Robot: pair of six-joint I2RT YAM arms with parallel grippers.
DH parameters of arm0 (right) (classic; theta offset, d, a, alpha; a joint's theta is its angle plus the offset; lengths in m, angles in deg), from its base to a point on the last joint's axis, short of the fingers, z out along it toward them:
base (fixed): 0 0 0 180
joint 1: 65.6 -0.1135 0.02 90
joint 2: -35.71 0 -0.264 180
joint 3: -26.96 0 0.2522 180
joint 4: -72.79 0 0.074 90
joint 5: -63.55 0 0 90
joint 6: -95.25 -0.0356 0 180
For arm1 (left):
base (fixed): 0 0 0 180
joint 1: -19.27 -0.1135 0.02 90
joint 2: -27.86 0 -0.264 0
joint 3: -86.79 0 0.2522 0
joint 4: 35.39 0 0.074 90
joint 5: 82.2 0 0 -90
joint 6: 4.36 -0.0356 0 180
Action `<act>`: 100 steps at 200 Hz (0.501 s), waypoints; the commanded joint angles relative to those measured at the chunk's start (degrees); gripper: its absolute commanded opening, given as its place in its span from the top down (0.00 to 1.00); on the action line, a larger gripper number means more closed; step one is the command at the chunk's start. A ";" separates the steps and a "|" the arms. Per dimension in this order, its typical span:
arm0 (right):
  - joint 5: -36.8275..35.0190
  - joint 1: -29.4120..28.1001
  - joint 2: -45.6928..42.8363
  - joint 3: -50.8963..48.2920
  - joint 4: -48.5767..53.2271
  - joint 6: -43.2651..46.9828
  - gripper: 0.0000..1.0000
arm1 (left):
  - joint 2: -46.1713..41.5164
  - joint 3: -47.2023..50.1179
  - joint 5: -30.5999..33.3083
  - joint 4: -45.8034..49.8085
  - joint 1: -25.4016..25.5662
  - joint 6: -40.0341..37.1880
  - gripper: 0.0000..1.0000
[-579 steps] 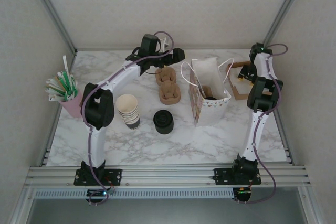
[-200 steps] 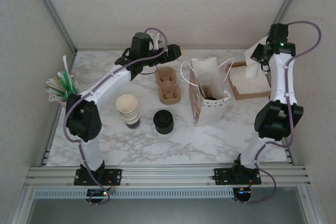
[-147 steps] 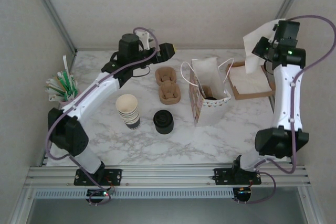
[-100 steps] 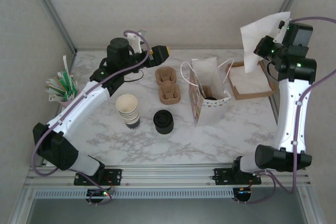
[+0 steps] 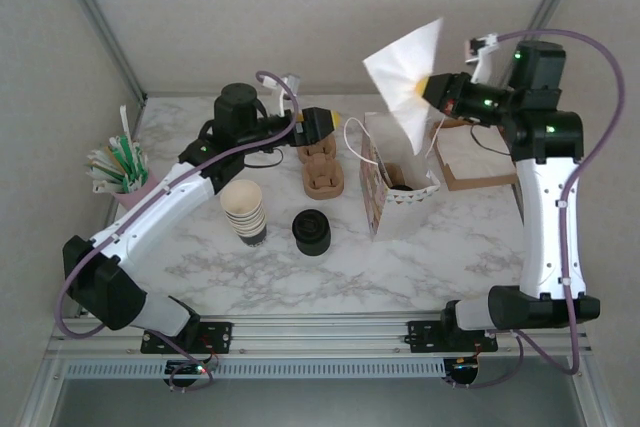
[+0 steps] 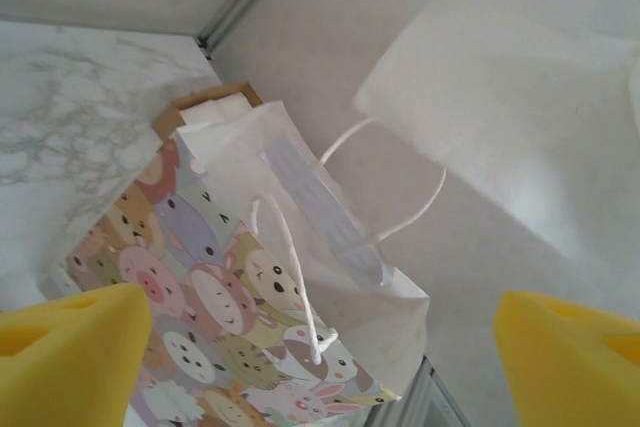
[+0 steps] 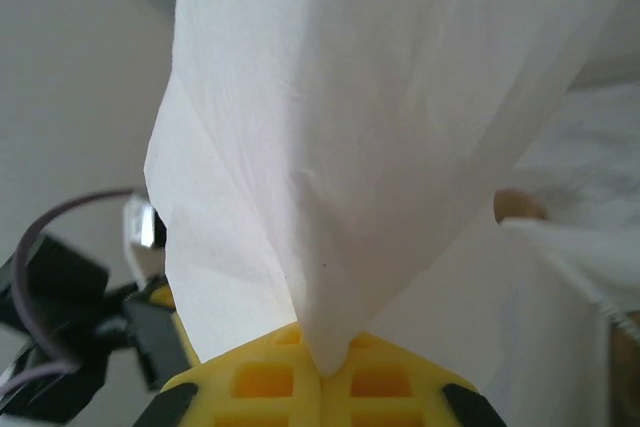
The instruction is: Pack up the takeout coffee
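Right gripper (image 5: pixel 430 85) pinches a white napkin (image 5: pixel 408 75) aloft over the patterned paper bag (image 5: pixel 390 212); left gripper (image 5: pixel 320 124) stands agape and empty, just beside that bag. Takeout coffee (image 5: pixel 399 184) sits inside the bag (its black lid visible at the mouth)

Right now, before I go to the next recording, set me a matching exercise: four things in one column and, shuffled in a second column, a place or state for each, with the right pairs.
Things
1. white napkin
2. patterned paper bag
3. stack of black lids
4. left gripper

Places or states
A. open, holding nothing
B. on the table, beside the paper cups
C. pinched in the right gripper, up in the air
D. standing on the table, mouth open

Pairs: 1-C, 2-D, 3-B, 4-A
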 commanded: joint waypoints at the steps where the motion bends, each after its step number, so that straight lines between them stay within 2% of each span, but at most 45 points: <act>1: 4.17 -2.45 2.04 2.36 6.43 2.71 1.00 | 1.71 0.75 -3.24 -2.85 0.69 0.76 0.19; 48: -4.04 -4.23 3.77 1.35 13.12 7.83 1.00 | 4.38 0.14 -4.41 -3.95 1.44 1.44 0.47; 100: -11.30 -4.58 4.93 -1.57 14.87 10.11 1.00 | 5.89 0.41 -4.31 -4.38 2.18 2.01 0.79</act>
